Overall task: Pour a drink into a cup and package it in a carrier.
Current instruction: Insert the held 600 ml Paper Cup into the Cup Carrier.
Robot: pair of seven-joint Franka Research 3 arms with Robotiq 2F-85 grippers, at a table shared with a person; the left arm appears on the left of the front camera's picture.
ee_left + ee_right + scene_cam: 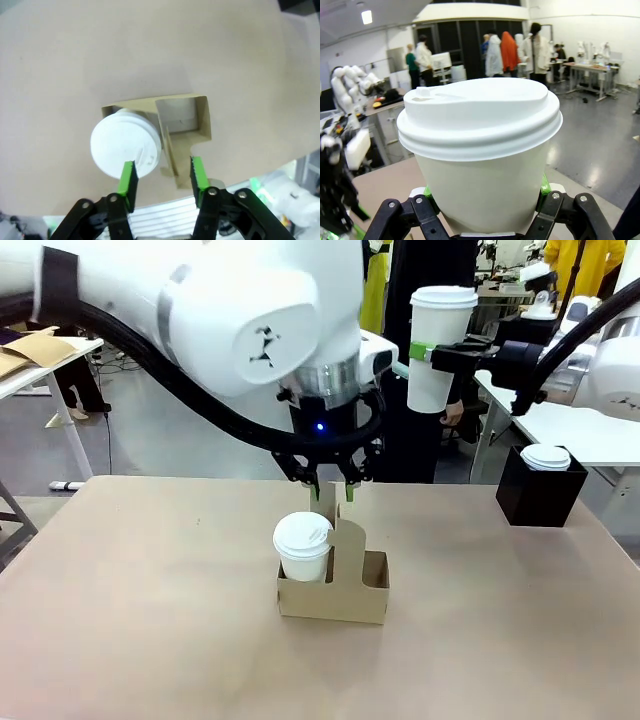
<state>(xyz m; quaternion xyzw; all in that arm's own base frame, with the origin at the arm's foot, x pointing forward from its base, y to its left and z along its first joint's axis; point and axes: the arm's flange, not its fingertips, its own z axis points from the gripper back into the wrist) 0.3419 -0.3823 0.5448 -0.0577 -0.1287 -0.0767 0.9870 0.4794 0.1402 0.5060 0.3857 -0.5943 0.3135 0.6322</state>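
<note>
The brown cardboard carrier (345, 592) stands mid-table with a white lidded cup (303, 545) in its left hole. Its right hole is vacant. My left gripper (335, 495) hangs open just above the carrier's upright handle (347, 540). In the left wrist view, the left gripper (163, 175) has a green pad on either side of the handle (170, 155), clear of it, beside the cup's lid (122, 145). High at the right, my right gripper (432, 352) is shut on a tall white lidded cup (438, 340), which looms close in the right wrist view (480, 150). The drink is out of view.
A black cube-shaped box (540, 498) at the table's far right holds a shorter white lidded cup (546, 457). A person in dark clothes (430, 440) stands across the table behind the arms. White tables flank the scene.
</note>
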